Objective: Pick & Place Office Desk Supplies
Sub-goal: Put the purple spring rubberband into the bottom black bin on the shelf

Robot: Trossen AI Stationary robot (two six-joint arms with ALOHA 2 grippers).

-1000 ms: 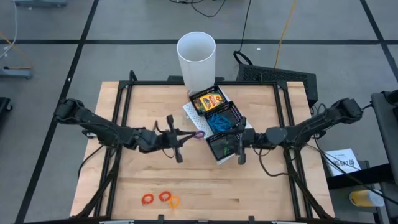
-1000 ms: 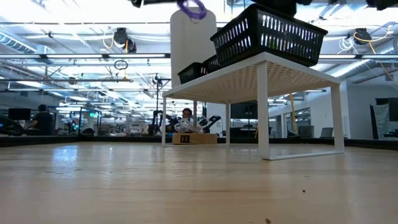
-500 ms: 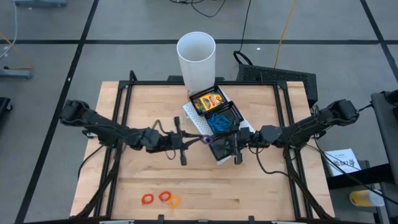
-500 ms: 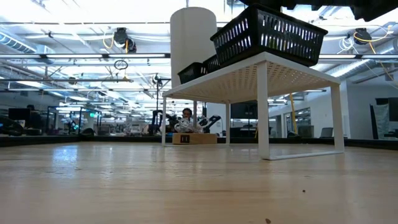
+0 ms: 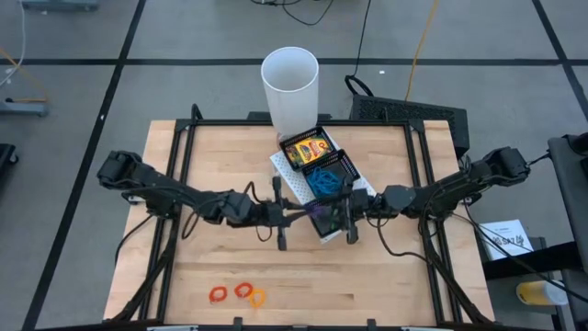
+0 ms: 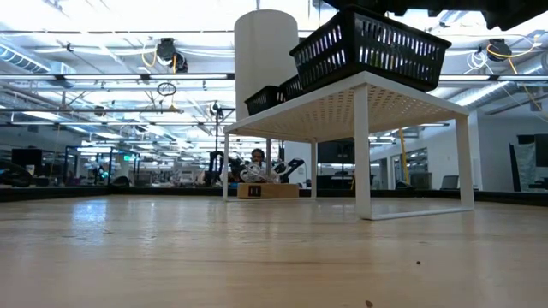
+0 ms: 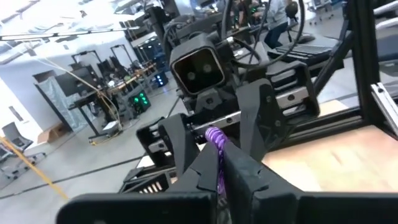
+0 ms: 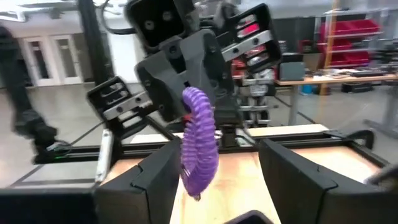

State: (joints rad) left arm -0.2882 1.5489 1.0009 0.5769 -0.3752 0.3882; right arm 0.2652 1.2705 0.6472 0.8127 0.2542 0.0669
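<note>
Purple and coiled, the rubber-band loop I'm carrying hangs pinched in my left gripper, held up above the middle of the table, just off the near end of the black mesh tray. From the right wrist view it droops from the left fingers as a soft curl between my right gripper's spread, empty fingers; from the left wrist view only a short purple stretch shows above the clamped fingertips. The two grippers meet nose to nose over the tray's near compartment.

I judge the loop to be nearly weightless, limp and springy, so it will swing, twist and may cling to a finger on release. A pinch across one strand is enough; squeezing harder gains nothing. For a hand-over, my right fingers should close on the hanging lower curve, well clear of the left tips.

The tray sits on a white perforated stand, blue bands filling its middle compartment and a yellow-and-green crayon box in the far one, beside the white cup. Red and orange loops lie near the front edge of the table.
</note>
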